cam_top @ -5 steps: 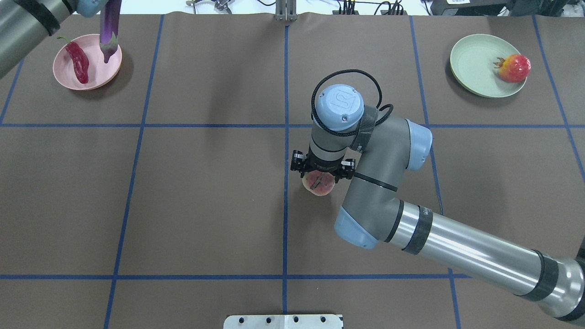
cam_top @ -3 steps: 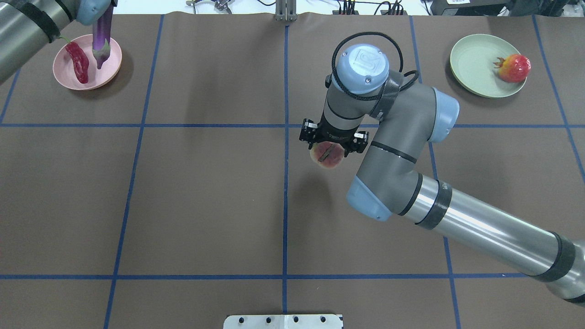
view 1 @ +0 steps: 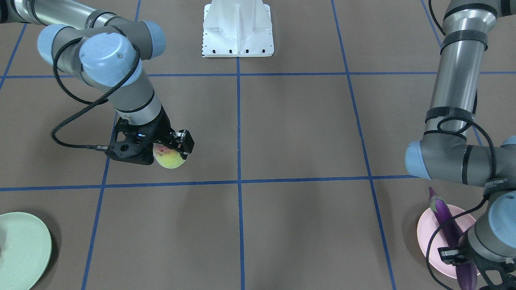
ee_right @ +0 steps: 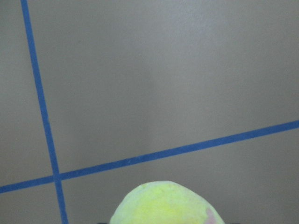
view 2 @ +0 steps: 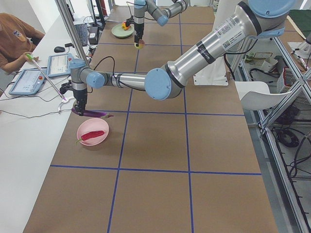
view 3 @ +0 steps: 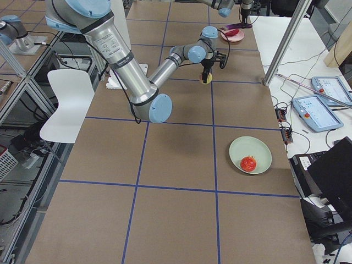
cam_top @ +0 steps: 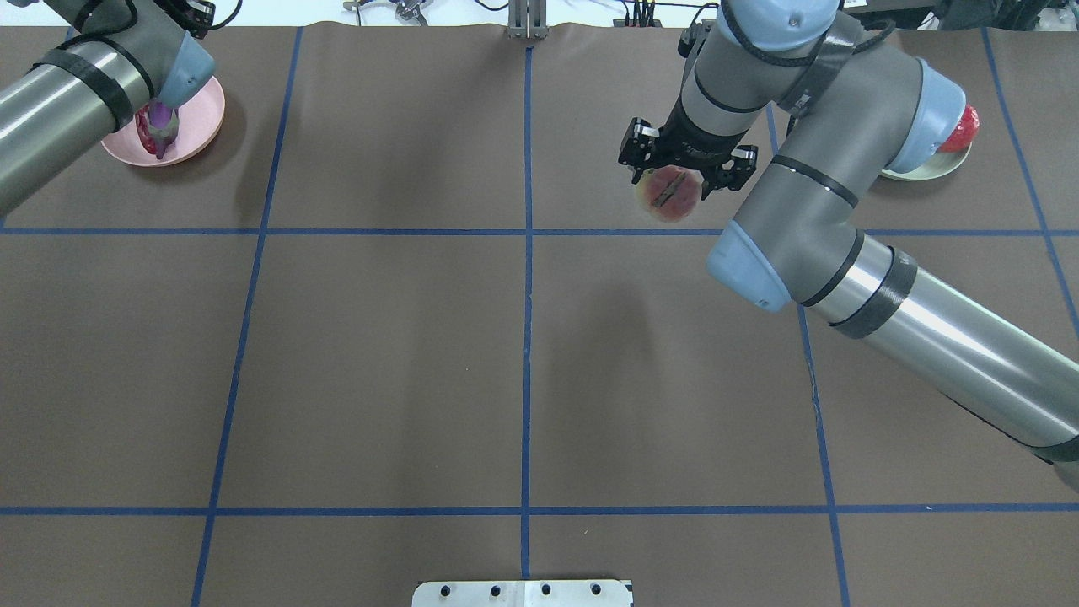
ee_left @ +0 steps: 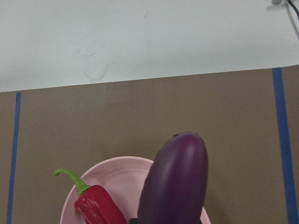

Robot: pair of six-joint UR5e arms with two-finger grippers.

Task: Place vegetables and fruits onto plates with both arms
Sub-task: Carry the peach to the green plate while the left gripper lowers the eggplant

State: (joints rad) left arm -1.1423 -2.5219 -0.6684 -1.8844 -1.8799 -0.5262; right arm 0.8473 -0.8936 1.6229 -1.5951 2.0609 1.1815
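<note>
The peach [cam_top: 668, 194] hangs off the table in the right gripper [view 1: 160, 150], its fingers closed on the fruit's two sides. A moment ago it was near the table's middle. Now it is at the far right, just past the far blue cross line. The mint plate [view 3: 254, 147] is the next thing to its right, so the carry looks more than half done.

The pomegranate [view 3: 248, 163] sits by that plate's right rim. The left part of the dish, which the peach reaches first, is bare. From overhead the right arm's own elbow covers most of the plate, so the side view is better for judging the drop.

At the far left, the eggplant [view 1: 444, 218] was held nearly level over the pink plate [view 1: 426, 241]. It is now low across the plate, with the left gripper [view 1: 463, 259] clamped on it. Whether it touches the dish I cannot tell. The chili pepper [view 2: 92, 135] lies in the plate beside it.

The eggplant is longer than the plate and overhangs the rim. This plate is also close to the table's far edge, so a loose release could roll the eggplant off. Only bare brown table [cam_top: 379, 337] lies between the two arms.
</note>
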